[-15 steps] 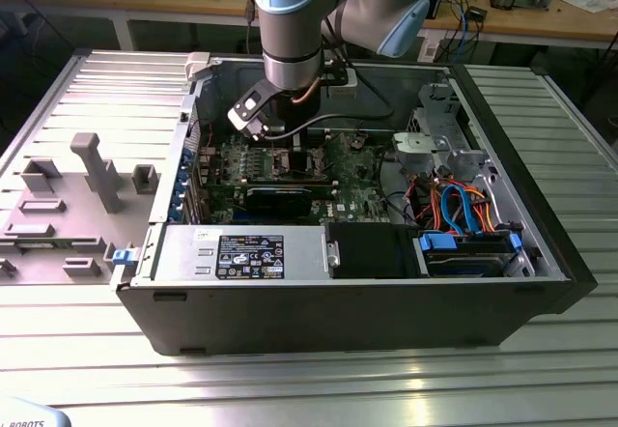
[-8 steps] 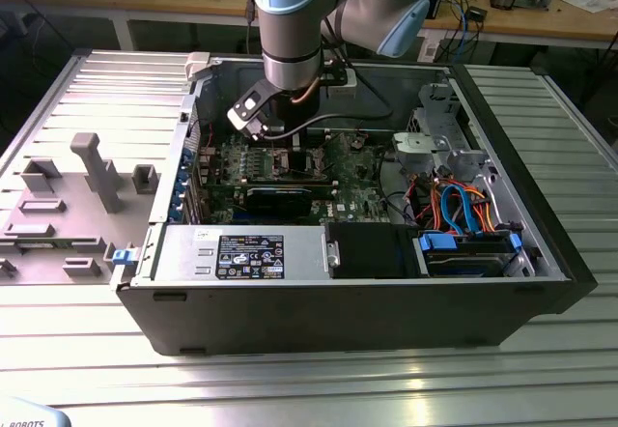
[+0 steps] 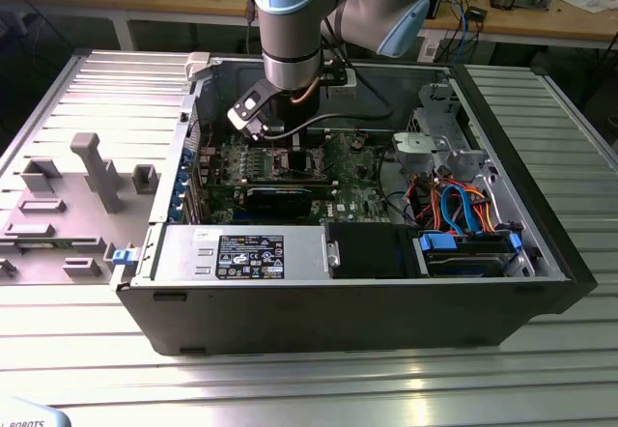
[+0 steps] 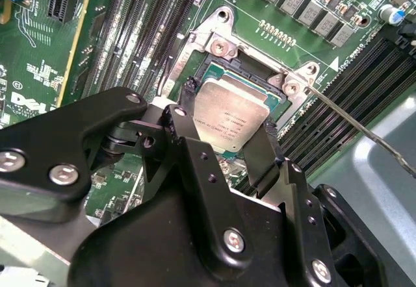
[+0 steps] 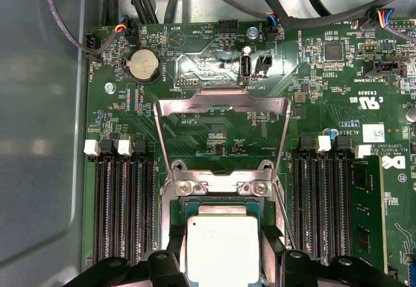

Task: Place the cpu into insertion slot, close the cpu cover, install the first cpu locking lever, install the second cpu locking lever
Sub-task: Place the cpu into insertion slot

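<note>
My gripper [image 4: 229,115] hangs over the motherboard inside the open computer case [image 3: 541,224]. Its black fingers [image 4: 187,91] sit against two opposite edges of the cpu [image 4: 231,119], a square chip with a dull silver top. The cpu [image 5: 223,248] is right at the insertion slot [image 5: 221,207], whose shiny metal rim [image 4: 218,43] shows around it; I cannot tell whether it is seated. The cpu cover [image 5: 221,100], a thin silver frame with a big window, stands swung open beyond the slot. A thin wire locking lever [image 4: 354,123] sticks out free beside the socket.
Long black memory slots [image 5: 123,202] flank the socket on both sides. A black card [image 3: 280,195], a power supply [image 3: 241,253] and a drive bay with blue and orange cables [image 3: 463,210] fill the case. A grey fixture [image 3: 92,171] stands at the exterior view's left.
</note>
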Available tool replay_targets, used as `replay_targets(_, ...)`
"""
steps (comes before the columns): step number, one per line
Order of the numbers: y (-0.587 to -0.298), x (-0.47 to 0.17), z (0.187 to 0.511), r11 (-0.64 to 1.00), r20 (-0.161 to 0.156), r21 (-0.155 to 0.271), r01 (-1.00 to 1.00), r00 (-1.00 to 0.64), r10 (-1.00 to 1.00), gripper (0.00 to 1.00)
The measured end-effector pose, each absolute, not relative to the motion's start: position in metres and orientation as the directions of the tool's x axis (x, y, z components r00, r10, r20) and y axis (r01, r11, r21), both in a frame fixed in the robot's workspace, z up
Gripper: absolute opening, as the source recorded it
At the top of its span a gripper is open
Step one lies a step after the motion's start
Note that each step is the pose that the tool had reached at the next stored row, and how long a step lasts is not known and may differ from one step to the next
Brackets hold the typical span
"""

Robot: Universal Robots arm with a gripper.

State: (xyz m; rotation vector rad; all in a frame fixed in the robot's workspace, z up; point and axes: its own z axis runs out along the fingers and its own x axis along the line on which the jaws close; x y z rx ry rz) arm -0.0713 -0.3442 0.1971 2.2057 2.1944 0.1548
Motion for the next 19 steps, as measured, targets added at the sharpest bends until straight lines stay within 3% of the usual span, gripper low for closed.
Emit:
replay_targets(2,-0.3439,-0.0712,0.1968,-0.008,0.053,0.089,0.996,0.003,0.999,0.55)
replay_targets(4,-0.3442,-0.0713,0.197,-0.007,0.052,0.089,0.996,0.003,0.999,0.67)
replay_targets(19,-0.3385,-0.0709,0.1961,-0.007,0.052,0.089,0.996,0.003,0.999,0.69)
